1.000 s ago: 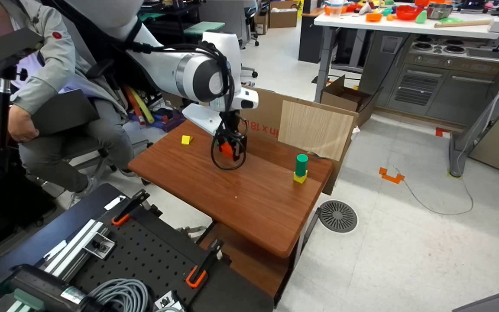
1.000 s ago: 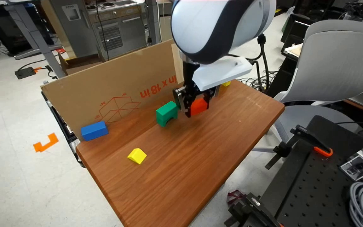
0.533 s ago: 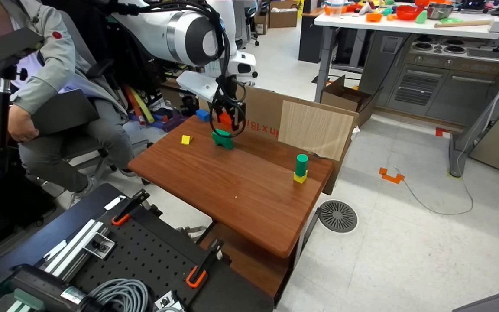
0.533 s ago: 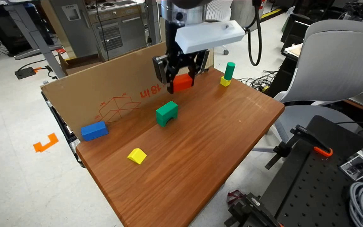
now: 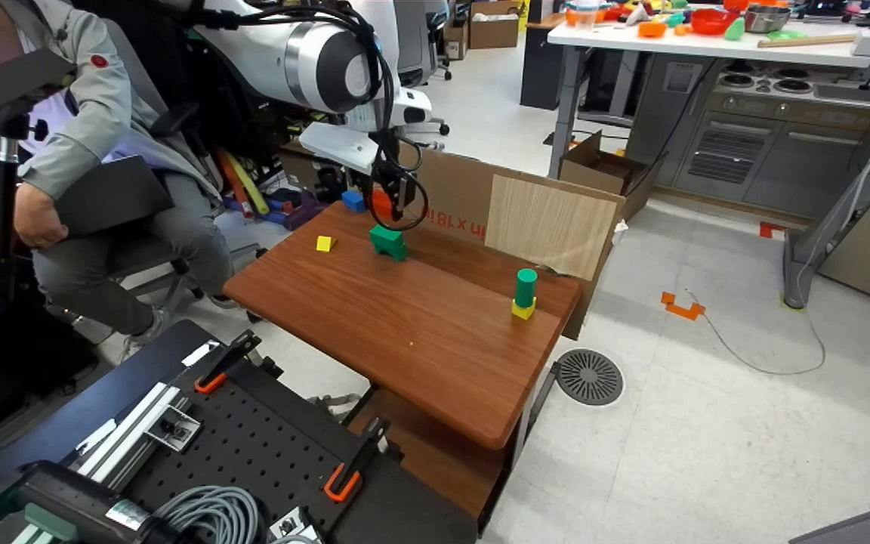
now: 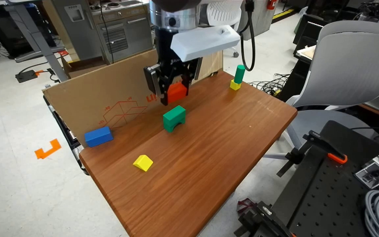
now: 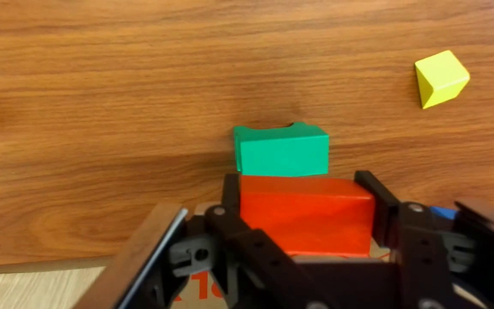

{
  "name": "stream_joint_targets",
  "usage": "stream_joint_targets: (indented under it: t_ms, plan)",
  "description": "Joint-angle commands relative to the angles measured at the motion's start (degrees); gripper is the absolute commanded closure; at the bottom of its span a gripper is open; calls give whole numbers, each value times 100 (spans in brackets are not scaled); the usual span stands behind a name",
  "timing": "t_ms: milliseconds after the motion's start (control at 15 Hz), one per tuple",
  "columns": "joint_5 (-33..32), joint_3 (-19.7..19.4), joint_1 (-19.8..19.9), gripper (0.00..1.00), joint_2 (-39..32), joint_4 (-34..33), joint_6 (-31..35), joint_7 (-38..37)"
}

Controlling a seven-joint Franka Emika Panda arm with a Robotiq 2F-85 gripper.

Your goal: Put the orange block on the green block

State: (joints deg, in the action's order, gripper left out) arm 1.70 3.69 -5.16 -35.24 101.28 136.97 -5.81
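- End effector (image 6: 176, 95) clamped on the orange block (image 7: 310, 214), held above the table (image 6: 206, 158).
- Green block (image 7: 284, 156) stands almost straight beneath, it seems, with a gap between; long axes look near-parallel in the wrist view.

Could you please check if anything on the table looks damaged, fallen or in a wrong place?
Nothing stands out as wrong. The gripper holds the orange block, the green block stands with its arch down, and the green cylinder stands upright on a yellow piece. No damage or spill is visible.
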Motion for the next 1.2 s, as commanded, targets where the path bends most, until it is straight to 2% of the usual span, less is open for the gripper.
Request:
stream_joint_targets:
  t_ms: [0,400,1133]
  plan:
    - [44,51,1,58,-260,-372,-231,198]
    - [-65,-39,-64,58,-458,-485,-309,118]
    - [-236,-184,-181,58,-709,-791,-859,-38]
